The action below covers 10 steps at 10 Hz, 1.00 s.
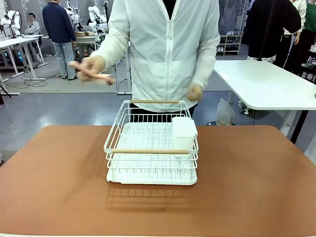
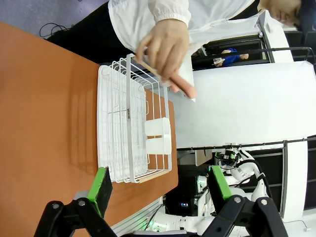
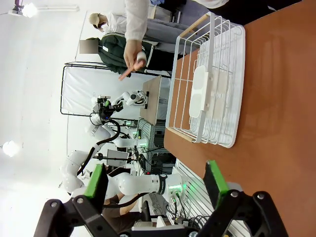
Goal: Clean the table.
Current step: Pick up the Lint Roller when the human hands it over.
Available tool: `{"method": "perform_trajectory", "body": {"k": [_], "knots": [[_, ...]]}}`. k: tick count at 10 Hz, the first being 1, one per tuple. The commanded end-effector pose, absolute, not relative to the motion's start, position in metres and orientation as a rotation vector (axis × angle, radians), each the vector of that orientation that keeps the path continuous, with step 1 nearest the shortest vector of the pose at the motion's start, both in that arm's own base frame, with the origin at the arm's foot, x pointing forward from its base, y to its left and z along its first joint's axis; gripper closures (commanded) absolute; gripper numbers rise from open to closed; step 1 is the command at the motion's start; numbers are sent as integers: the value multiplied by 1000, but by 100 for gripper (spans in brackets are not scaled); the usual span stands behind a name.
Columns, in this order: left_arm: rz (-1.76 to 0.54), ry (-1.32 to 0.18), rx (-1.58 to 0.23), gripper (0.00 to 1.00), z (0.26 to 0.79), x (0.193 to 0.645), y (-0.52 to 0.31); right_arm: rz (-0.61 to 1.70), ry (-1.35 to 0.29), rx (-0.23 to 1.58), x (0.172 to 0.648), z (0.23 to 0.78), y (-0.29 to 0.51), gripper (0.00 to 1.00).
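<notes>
Far left, above the far edge of the table [image 1: 59, 177]: the person's raised hand [image 1: 90, 65] holds a pinkish stick-like thing [image 1: 98, 76] in the air. It is blurred and I can't tell what it is. Hand and thing are clear of the tabletop and off to the left of the rack.

Centre: the reddish-brown table spans the whole lower part of the front view. A white wire dish rack [image 1: 150, 148] stands on it mid-width, nearer the far edge, sitting on a white drain tray [image 1: 148, 178]. It has a wooden bar handle at the near end and another at the far end. A white tub [image 1: 183, 132] sits inside the rack at its right side, upright.

Right of centre: the person's other hand [image 1: 194, 92] hangs low behind the rack's far right corner; I can't tell if it touches. Far right, beyond the brown table, is a white table [image 1: 266, 84].

Left gripper [image 2: 159, 183] - fingers spread wide, green pads apart, nothing between them, hovering off the table with the rack ahead.

Right gripper [image 3: 155, 178] - also spread wide and holding nothing, above the table's edge area, with the rack ahead and well apart.
</notes>
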<state>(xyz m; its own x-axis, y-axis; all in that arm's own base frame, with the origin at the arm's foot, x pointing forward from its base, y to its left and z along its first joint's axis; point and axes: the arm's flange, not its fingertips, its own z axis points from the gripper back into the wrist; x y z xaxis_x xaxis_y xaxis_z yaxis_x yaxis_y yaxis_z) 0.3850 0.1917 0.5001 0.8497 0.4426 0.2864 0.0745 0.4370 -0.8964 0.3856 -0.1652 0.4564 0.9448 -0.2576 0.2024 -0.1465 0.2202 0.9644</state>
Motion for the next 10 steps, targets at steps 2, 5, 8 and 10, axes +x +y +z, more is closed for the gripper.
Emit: {"method": "perform_trajectory", "body": {"k": [2, 5, 8, 10], "knots": [[236, -538, -1126, 0, 501, 384, 193, -81, -355, 1370, 387, 460, -164, 0], [236, -538, -1126, 0, 501, 384, 193, -81, -355, 1370, 387, 460, -164, 0], [236, -538, -1126, 0, 501, 384, 193, -81, -355, 1370, 387, 460, -164, 0], [236, -538, -1126, 0, 501, 384, 193, -81, -355, 1370, 387, 460, -164, 0]]}}
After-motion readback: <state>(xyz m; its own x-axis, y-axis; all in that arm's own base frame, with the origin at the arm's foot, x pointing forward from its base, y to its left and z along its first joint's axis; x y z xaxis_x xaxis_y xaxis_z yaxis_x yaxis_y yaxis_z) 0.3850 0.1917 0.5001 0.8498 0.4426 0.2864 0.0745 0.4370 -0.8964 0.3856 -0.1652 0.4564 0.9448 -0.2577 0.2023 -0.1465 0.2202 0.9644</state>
